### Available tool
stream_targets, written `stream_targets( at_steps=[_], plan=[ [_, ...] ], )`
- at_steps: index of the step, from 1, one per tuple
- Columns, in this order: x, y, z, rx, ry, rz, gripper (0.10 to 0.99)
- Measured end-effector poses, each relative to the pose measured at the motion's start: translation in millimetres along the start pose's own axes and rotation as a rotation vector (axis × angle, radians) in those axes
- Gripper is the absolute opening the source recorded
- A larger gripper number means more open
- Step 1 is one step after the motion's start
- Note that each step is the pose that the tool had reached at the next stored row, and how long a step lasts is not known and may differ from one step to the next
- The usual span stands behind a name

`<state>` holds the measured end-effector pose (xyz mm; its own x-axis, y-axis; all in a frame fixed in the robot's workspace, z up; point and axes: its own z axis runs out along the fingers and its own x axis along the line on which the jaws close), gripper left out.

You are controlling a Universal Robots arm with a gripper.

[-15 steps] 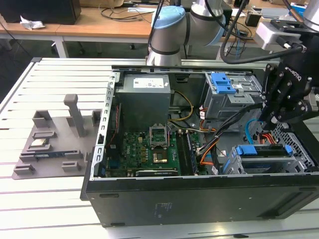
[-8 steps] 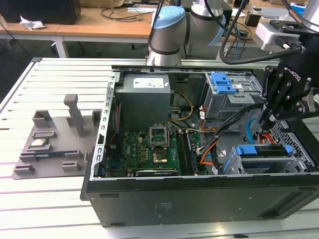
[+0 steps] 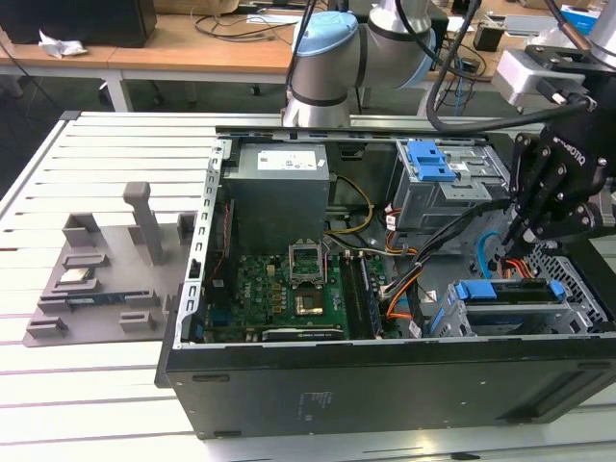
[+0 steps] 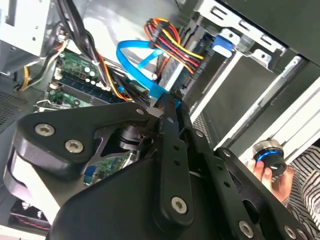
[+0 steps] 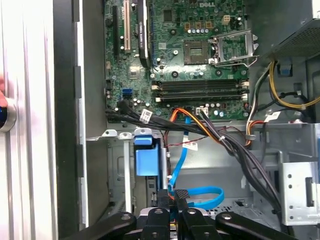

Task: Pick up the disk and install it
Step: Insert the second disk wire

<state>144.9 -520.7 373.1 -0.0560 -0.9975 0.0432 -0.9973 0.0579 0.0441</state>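
Your room is tight: the gripper (image 3: 510,236) hangs inside the open computer case (image 3: 385,385) at its right end, between the grey drive cage (image 3: 452,192) with the blue latch (image 3: 430,162) on the far side and the lower drive bay (image 3: 577,308) on the near side. The case's right wall is just beside the arm. A bundle of black, orange and red cables (image 3: 433,260) crosses to the gripper's left, and a blue flat cable (image 5: 200,197) loops right at the tips in both wrist views. The jaws are drawn together with almost no gap and do not hold the disk; you can't tell if they pinch the blue cable. The disk (image 3: 515,295) sits in the lower bay at the case's near right corner, below the gripper and apart from it. It lies flat with its dark top showing and its bright blue bracket at both ends. In the first wrist view the blue bracket end (image 5: 146,160) faces you, seated between the bay's metal rails. The motherboard (image 3: 289,289) lies well to the left. The case rests on a slatted white worktop (image 3: 96,385). A person's hand (image 4: 272,175) holds a round knob (image 4: 267,155) outside the case wall.
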Motion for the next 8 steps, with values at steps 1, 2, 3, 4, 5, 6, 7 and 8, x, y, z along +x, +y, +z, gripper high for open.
stream_targets(
  at_steps=[1, 2, 3, 4, 5, 6, 7, 8],
  plan=[
    [1.8, -0.1, 1.0, 0.0, -0.0001, 0.0, 0.161],
    [5.1, -0.4, 3.1, 0.0, 0.0001, 0.0, 0.161],
    [9.2, -0.8, 6.7, 0.0, -0.0001, 0.0, 0.161],
    [9.9, -0.9, 8.2, 0.0, -0.0004, 0.0, 0.161],
    [10.1, -1.0, 9.9, 0.0, -0.0002, 0.0, 0.161],
    [10.0, -1.2, 13.3, 0.0, 0.0, -0.001, 0.161],
    [9.8, -1.3, 16.4, 0.0, 0.0001, -0.003, 0.161],
    [9.7, -1.6, 19.1, 0.0, 0.0004, -0.005, 0.161]
  ],
)
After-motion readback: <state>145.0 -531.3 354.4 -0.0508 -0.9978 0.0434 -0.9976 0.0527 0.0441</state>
